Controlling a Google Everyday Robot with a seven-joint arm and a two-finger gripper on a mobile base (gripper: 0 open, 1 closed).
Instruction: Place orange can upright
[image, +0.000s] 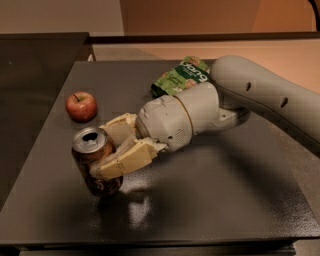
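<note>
The orange can (93, 159) stands near the front left of the dark table (215, 190), its open silver top facing up, its body leaning slightly left. My gripper (107, 152) reaches in from the right, low over the table. Its cream fingers (125, 161) are closed on the can's body from the right side, one in front and one behind. The can's bottom looks to touch the table; its lower body is partly hidden by the front finger.
A red apple (81, 106) sits left, behind the can. A green snack bag (182, 76) lies at the back, partly behind my arm (260, 97). The table's front edge is close below the can. A darker counter (35, 65) adjoins on the left.
</note>
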